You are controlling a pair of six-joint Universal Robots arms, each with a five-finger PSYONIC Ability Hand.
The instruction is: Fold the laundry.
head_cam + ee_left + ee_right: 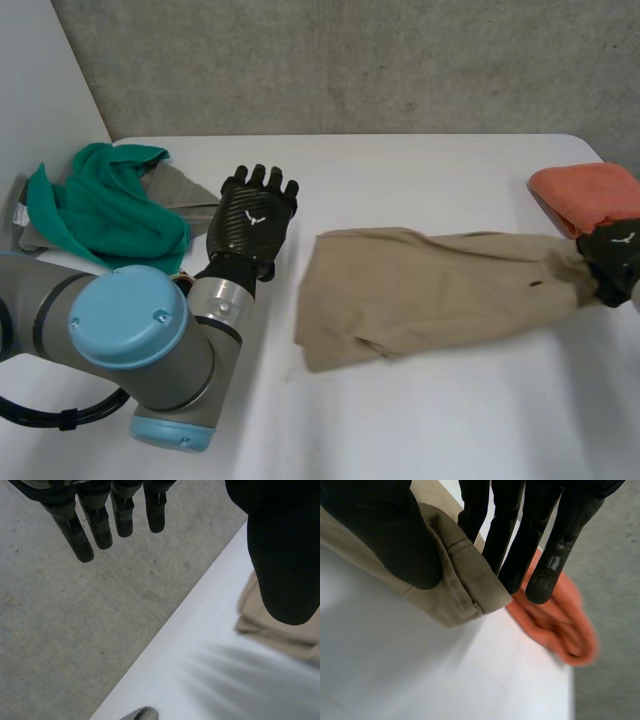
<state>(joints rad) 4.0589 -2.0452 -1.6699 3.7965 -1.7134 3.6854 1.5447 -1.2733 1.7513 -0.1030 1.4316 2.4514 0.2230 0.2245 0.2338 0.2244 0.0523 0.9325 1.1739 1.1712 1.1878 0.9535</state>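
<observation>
Pinching the hemmed end of the tan garment (pixel 465 587) between thumb and straight fingers (pixel 512 545), the right hand (pixel 612 262) sits at the right side of the white surface (pixel 430 420); the head view gives that hand's back, while the right wrist view gives the grasp itself, with the hem bunched beside the thumb; the garment lies spread across the middle of the surface from that hand toward the left hand, its left end creased; a folded orange cloth (pixel 588 195) sits just behind the right hand at the far right edge, and in the wrist view it lies past the fingertips; left hand (pixel 258 215) released, fingers (pixel 100 527) straight and spread, holding nothing, between the garment and a heap of green cloth (pixel 105 205) over grey cloth (pixel 185 190); the left wrist view adds grey concrete (pixel 75 630) beyond the surface's edge and a corner of the tan garment near the thumb. Markings: a small white emblem (pixel 255 218) on the back of each hand, no letters; a white tag (pixel 19 215) at the heap's left edge, print too small to read.
</observation>
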